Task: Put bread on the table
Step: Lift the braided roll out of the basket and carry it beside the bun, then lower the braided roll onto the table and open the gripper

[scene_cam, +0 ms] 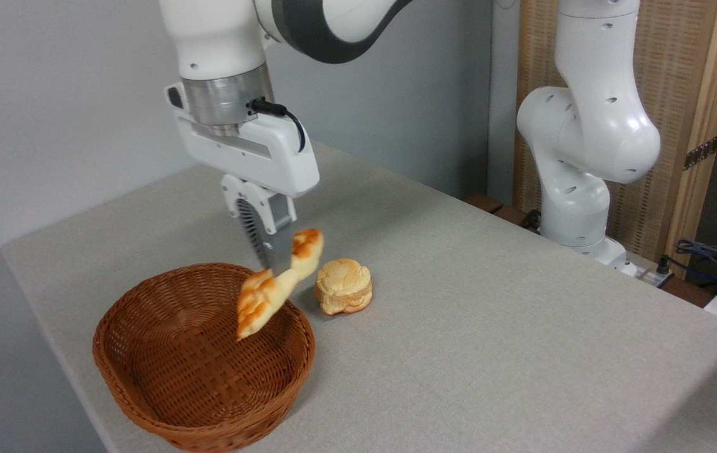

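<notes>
A brown woven wicker basket (202,358), round and shallow, sits at the near left of the table (490,302). Above its far rim hangs the bread (277,284), pinched at its narrow middle by the gripper (278,263), whose ribbed fingers (256,229) are closed on it from above. The loaf tilts steeply, golden-orange with ridged, croissant-like lobes. Just right of the basket, a pale round flower-topped bun (343,287) rests on the light grey, finely textured tabletop.

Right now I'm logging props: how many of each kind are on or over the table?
Bread, held in the gripper over the basket: 1
Bun on the table: 1
Basket: 1
Total: 3
</notes>
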